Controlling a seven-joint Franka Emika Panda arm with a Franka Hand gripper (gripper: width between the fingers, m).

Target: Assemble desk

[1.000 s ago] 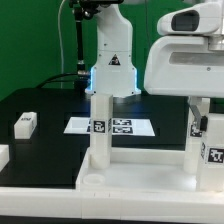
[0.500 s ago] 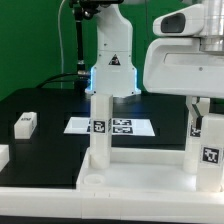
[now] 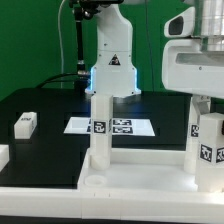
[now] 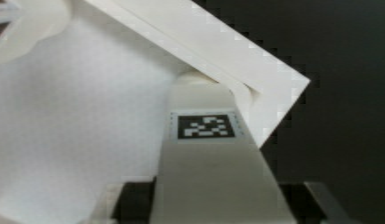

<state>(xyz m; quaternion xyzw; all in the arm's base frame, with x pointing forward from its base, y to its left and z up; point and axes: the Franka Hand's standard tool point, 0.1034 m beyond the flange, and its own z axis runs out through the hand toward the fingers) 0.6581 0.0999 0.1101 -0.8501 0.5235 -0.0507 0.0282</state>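
Wrist view: hand (image 4: 215, 205) clenched on tagged white leg (image 4: 210, 155), tip over desk panel (image 4: 64, 130) corner. Exterior view: upright directly beneath hand, at the exterior view's right.

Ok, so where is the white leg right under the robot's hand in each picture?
Exterior view: the leg stands upright near the exterior view's right edge, below the arm.
Wrist view: the same leg fills the middle, with the end effector gripping it from both sides.
Shared landmark: the white desk panel, seen just past the leg in both views.
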